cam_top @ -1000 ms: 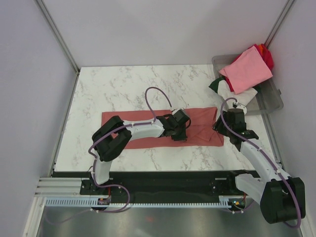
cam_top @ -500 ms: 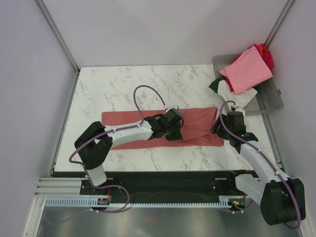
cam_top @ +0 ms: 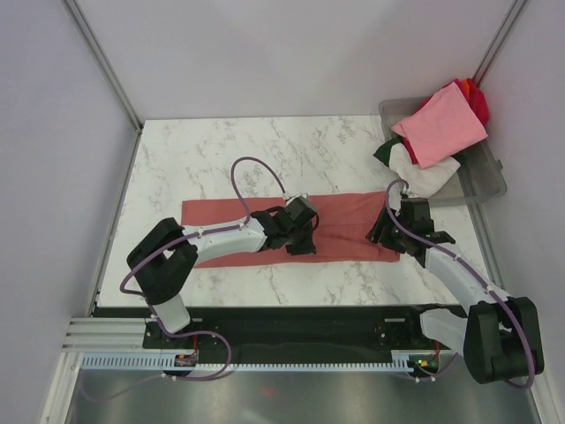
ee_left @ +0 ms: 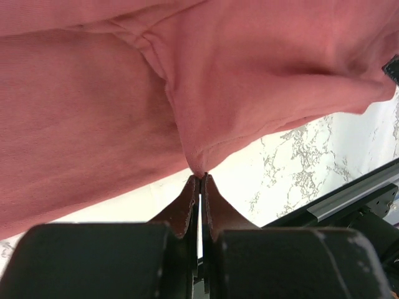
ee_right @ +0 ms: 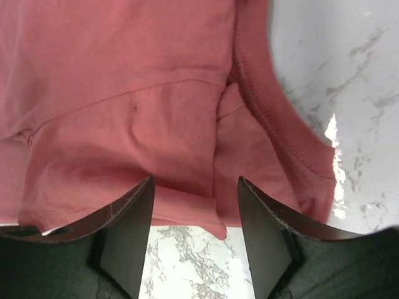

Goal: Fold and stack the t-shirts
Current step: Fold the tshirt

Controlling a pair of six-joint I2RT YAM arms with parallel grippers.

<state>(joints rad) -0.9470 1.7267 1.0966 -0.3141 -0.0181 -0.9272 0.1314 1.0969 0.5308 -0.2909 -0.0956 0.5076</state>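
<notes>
The brick-red t-shirt (cam_top: 349,225) lies folded into a long strip across the marble table (cam_top: 221,150). My left gripper (cam_top: 298,235) is shut near the strip's middle, pinching a small fold of the shirt's near edge (ee_left: 201,163) between its fingertips. My right gripper (cam_top: 381,231) hangs open over the shirt's right end. Its fingers (ee_right: 134,215) straddle the near hem, with the ribbed collar (ee_right: 268,106) just to the right. More t-shirts sit at the back right: a light pink one (cam_top: 441,124), a bright red one (cam_top: 478,99), a white one (cam_top: 425,172) and a dark green one (cam_top: 385,150).
A clear grey plastic tub (cam_top: 484,181) at the table's back right corner holds the other shirts, some spilling over its rim. Grey walls enclose the table on three sides. The black rail with the arm bases (cam_top: 291,331) runs along the near edge.
My left gripper has slid left along the shirt with the pinched edge. My right gripper has moved left onto the shirt's right end and opened wider.
</notes>
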